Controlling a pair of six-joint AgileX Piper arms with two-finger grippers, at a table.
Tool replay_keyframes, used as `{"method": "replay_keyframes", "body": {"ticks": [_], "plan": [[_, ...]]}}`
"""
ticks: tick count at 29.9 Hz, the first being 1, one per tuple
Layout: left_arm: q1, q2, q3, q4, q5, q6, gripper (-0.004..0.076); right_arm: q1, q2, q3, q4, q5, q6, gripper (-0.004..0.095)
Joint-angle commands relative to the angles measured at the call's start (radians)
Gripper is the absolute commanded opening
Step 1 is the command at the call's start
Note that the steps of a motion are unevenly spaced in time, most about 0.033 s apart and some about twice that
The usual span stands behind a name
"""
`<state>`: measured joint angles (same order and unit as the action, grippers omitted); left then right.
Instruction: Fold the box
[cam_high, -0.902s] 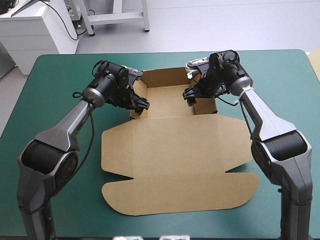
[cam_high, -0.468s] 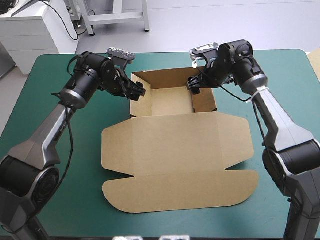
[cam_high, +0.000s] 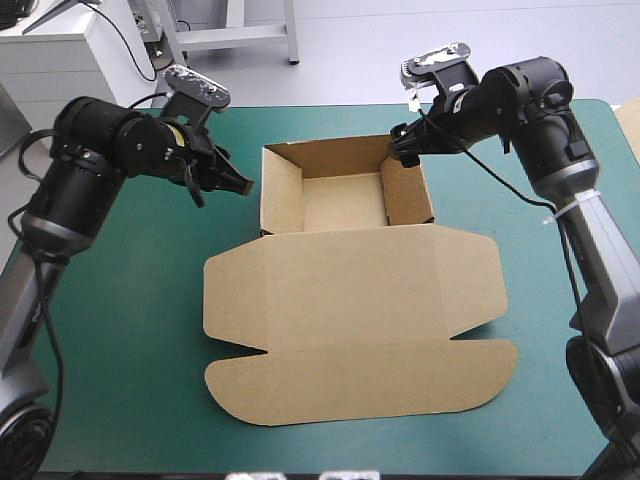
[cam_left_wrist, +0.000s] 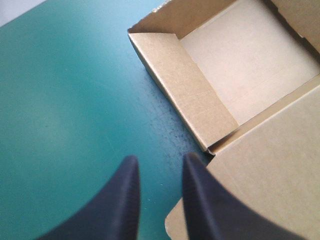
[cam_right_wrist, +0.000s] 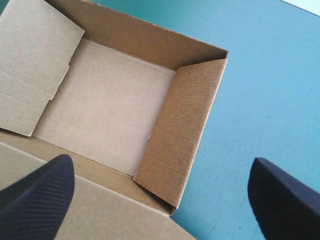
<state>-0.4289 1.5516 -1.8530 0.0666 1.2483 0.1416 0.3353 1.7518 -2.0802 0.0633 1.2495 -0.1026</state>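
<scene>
I count one brown box (cam_high: 352, 290) mid-table (cam_high: 110, 340): four walls (cam_high: 281, 196) raised into an open tray, one lid (cam_high: 360, 385) flat on its near side. Of two pincers, my left pincer (cam_high: 243, 186) hangs just beside the box's left wall, released, its fingers narrowly apart. My right pincer (cam_high: 401, 151) is above the far right corner, released wide and empty.

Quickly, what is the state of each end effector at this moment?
Left end effector: open by a narrow gap, holding nothing.
Right end effector: wide open, holding nothing, over the box.
</scene>
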Motion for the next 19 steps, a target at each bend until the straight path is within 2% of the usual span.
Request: {"method": "replay_keyframes", "body": {"ticks": [1,11,19], "plan": [[-0.001,-0.105,0.014,0.005,0.042,0.031,-0.0001,0.0,-0.053,-0.028,-0.005,-0.012,-0.011,0.0835],[-0.001,-0.314,0.338,0.047,0.015,0.055,-0.0008,0.0,-0.043,-0.021,-0.007,-0.02,-0.011,0.0836],[-0.001,-0.509,0.591,0.053,-0.066,-0.005,-0.0008,0.0,0.009,-0.016,-0.063,-0.026,0.006,0.0835]]}}
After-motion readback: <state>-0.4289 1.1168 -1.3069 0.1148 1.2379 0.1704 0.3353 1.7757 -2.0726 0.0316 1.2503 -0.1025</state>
